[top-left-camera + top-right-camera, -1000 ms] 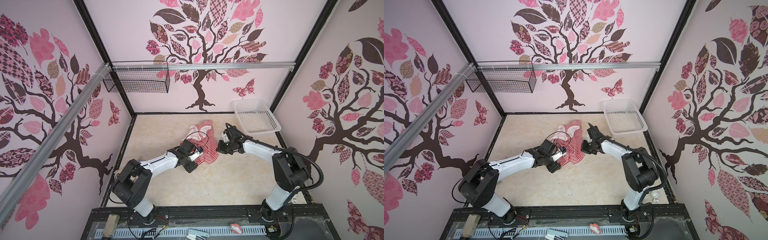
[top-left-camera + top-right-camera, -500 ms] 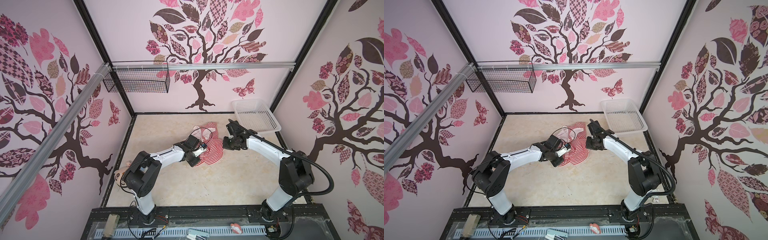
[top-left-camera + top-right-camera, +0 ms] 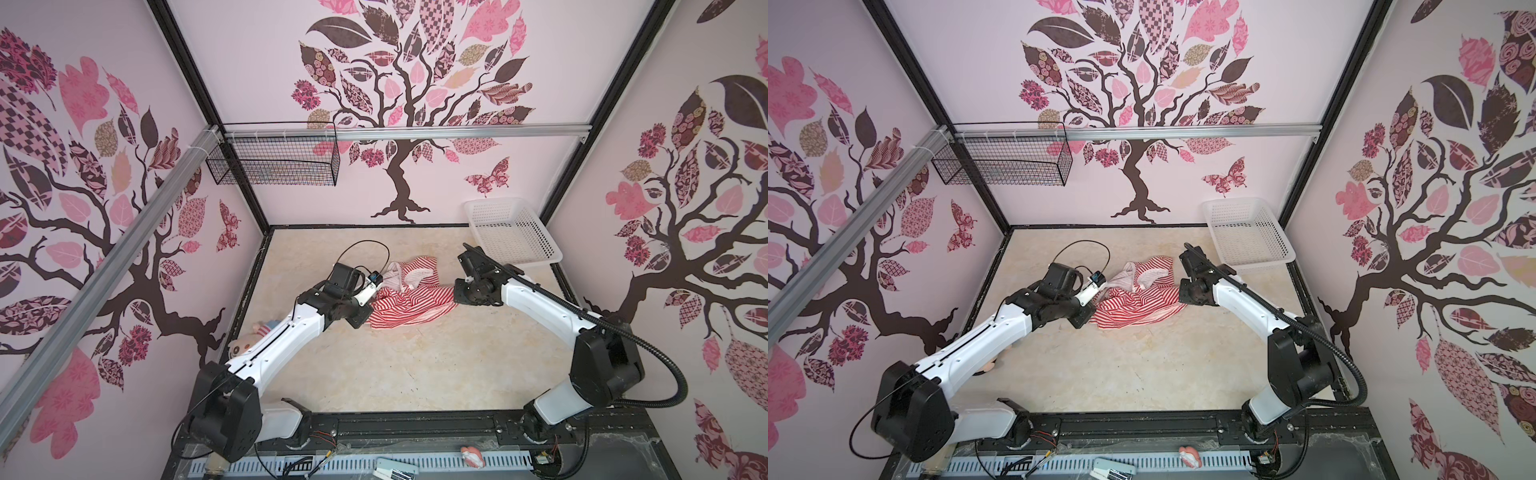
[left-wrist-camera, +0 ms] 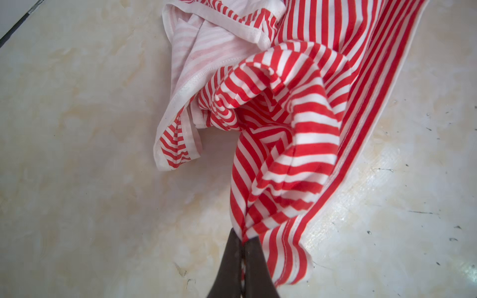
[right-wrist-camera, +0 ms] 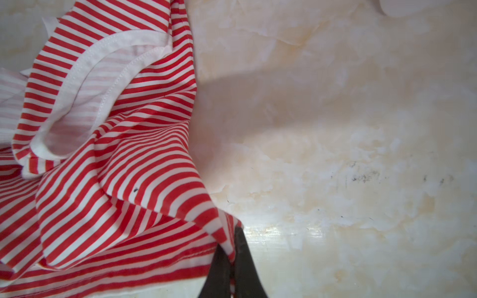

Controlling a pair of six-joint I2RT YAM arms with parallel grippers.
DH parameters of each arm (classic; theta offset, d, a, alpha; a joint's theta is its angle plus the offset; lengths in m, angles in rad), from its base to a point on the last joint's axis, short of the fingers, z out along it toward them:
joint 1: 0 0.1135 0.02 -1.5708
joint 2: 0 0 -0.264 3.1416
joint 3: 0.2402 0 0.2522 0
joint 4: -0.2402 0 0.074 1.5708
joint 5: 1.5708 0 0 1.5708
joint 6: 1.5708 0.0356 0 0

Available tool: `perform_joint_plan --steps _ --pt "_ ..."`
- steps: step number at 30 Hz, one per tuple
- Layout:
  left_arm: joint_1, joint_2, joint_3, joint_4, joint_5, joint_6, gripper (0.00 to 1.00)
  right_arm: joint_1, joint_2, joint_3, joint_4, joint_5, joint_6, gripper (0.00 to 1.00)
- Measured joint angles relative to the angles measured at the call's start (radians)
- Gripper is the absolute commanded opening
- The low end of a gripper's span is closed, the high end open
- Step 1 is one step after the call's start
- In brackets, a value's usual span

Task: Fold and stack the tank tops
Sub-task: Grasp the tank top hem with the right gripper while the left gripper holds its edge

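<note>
One tank top [image 3: 409,301] [image 3: 1138,303], red-and-white striped with white trim, lies crumpled mid-table, its lower part drawn out sideways between both arms. My left gripper [image 3: 373,297] [image 3: 1099,300] is at its left edge. In the left wrist view the dark fingers [image 4: 233,258] of that gripper [image 4: 244,238] are shut on a bunched fold of the tank top [image 4: 284,134]. My right gripper [image 3: 456,296] [image 3: 1181,296] is at the right edge. In the right wrist view this gripper [image 5: 231,242] pinches a corner of the tank top [image 5: 108,175].
A white plastic basket [image 3: 513,216] [image 3: 1246,208] stands at the back right corner. A black wire basket [image 3: 274,162] hangs on the back wall at the left. A plush doll [image 3: 249,340] lies by the left wall under my left arm.
My left gripper has shut on the tank top's left edge. Both arms have shifted apart, and the cloth is spread wider between them.
</note>
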Motion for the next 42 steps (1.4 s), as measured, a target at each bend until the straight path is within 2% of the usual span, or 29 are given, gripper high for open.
perform_joint_plan --steps 3,8,9,11,12,15,19,24,28,36,42 --pt "0.000 -0.008 -0.043 0.001 -0.022 0.000 0.00 0.052 0.018 -0.001 0.001 0.006 -0.004 0.00" --pt "0.000 0.083 -0.066 0.011 -0.143 -0.004 0.00 0.154 0.106 0.029 -0.001 0.039 -0.005 0.02" --pt "0.000 0.104 -0.065 0.016 -0.163 -0.006 0.02 0.168 0.126 0.043 -0.006 0.043 -0.008 0.07" --pt "0.001 0.163 -0.058 0.014 -0.211 -0.010 0.13 0.193 0.172 0.085 -0.010 0.047 -0.011 0.33" --pt "0.001 0.188 -0.052 0.013 -0.225 -0.014 0.17 0.201 0.186 0.098 -0.009 0.048 -0.021 0.40" --pt "0.001 0.228 -0.044 0.008 -0.256 -0.031 0.29 0.220 0.191 0.103 0.004 0.043 -0.023 0.49" --pt "0.004 0.182 -0.047 0.003 -0.268 -0.045 0.45 0.225 0.113 0.043 0.024 0.048 -0.016 0.55" --pt "0.005 0.087 -0.067 0.005 -0.272 -0.052 0.48 0.219 0.004 -0.026 0.035 0.049 -0.008 0.56" --pt "0.006 0.086 -0.091 0.002 -0.269 -0.050 0.49 0.193 -0.047 -0.108 0.077 0.008 0.010 0.59" --pt "0.019 0.106 -0.115 -0.005 -0.225 -0.050 0.49 0.032 -0.117 -0.259 0.186 -0.170 0.039 0.59" --pt "0.130 0.142 -0.106 -0.037 -0.101 -0.048 0.49 0.014 -0.120 -0.278 0.234 -0.254 0.056 0.46"
